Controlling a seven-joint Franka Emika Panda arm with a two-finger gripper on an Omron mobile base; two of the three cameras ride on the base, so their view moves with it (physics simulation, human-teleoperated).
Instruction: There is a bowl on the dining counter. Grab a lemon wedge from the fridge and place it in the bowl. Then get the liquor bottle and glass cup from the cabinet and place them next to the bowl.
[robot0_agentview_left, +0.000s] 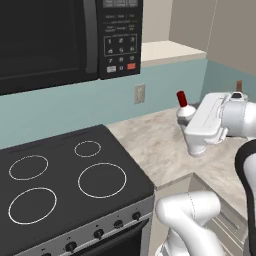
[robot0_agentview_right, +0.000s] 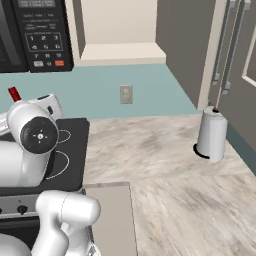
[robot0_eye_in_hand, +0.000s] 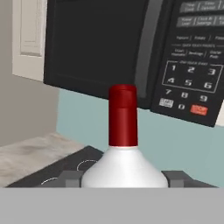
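White-bodied liquor bottle with a dark red cap (robot0_eye_in_hand: 123, 144) sat between your gripper's (robot0_eye_in_hand: 124, 178) two dark fingertips (robot0_eye_in_hand: 70, 178), one pad on each side of its shoulder, so the fingers were clamped on the bottle's wide body. Neck and cap rose straight up from between the pads in the hand view. Same bottle (robot0_agentview_left: 184, 107) showed in the left base view as a red cap and white shoulder poking out just past the white hand, held up off the beige marbled wall counter (robot0_agentview_left: 160, 145). In the right base view only the red cap tip (robot0_agentview_right: 14, 94) was clear, above the arm's round joint.

Beyond the fingertips, the black over-range microwave with a grey keypad and an orange button (robot0_eye_in_hand: 131, 48) filled the upper background, its pale blue wall below it. Under the fingers lay the black glass cooktop with white burner rings (robot0_agentview_left: 70, 175), off to one side of the held bottle.

Further from the fingers, a white paper towel roll on a dark base (robot0_agentview_right: 211, 135) stood upright on the counter, well apart from the gripper. A beige wall outlet (robot0_agentview_right: 126, 94) sat on the blue backsplash between them.
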